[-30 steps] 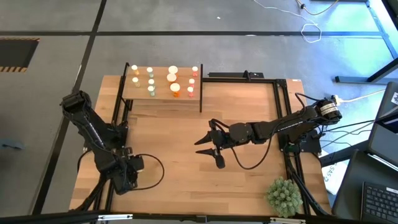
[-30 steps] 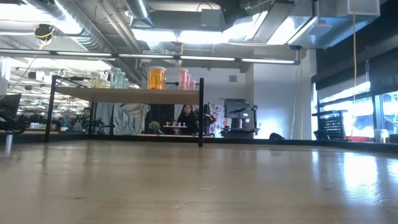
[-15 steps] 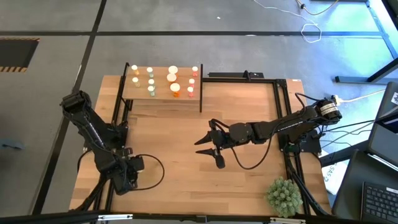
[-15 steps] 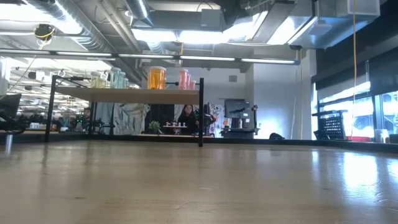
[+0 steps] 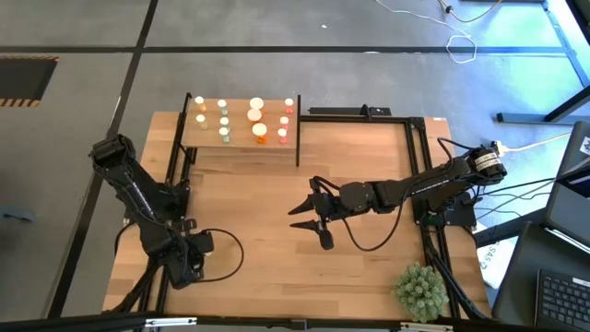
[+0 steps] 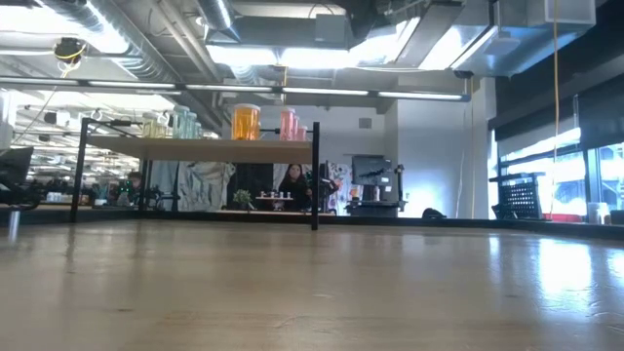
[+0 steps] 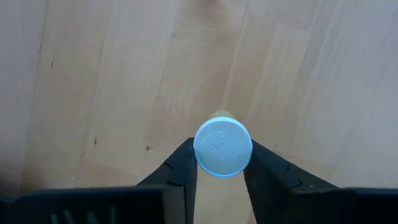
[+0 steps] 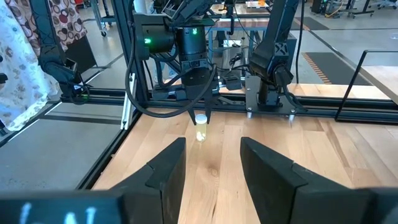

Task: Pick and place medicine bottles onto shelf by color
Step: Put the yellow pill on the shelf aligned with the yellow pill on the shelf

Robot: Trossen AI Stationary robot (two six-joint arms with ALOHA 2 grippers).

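Jaws, left: left gripper [image 7: 222, 163] stands with one finger on each side of a small bottle [image 7: 222, 148], both fingers touching its white ribbed cap; it grips the bottle, which stands upright on the worktop [image 7: 93, 74].
Jaws, right: right gripper [image 8: 211, 163] is open, with nothing between its two dark fingers.
High view, left arm: folded at the near left corner of the worktop [image 5: 258, 198], its gripper [image 5: 191, 263] pointing down beside a loop of black cable [image 5: 228, 251].
High view, right arm: reaches in from the right edge to the middle of the worktop, its gripper [image 5: 312, 221] spread above bare wood.
High view, shelf: shelf [image 5: 241, 138] sits at the far left of the worktop, well apart from both grippers; bottles [image 5: 259, 130] with pale caps stand on it in rows, orange and reddish ones towards its right end, pale ones towards its left.
High view, plant: a spiky green ball [image 5: 420, 290] lies at the near right corner.
Low view, shelf: shelf [image 6: 200, 147] is seen raised on black posts; pale green bottles at its left, an orange bottle [image 6: 246, 122] in the middle, pinkish ones just right of it.
Low view, room: a person [image 6: 292, 185] shows far behind the worktop.
Right wrist view: the left arm [image 8: 193, 56] comes straight down onto the small pale yellow-green bottle [image 8: 200, 127] with a white cap, standing on the wood in front of the black frame.
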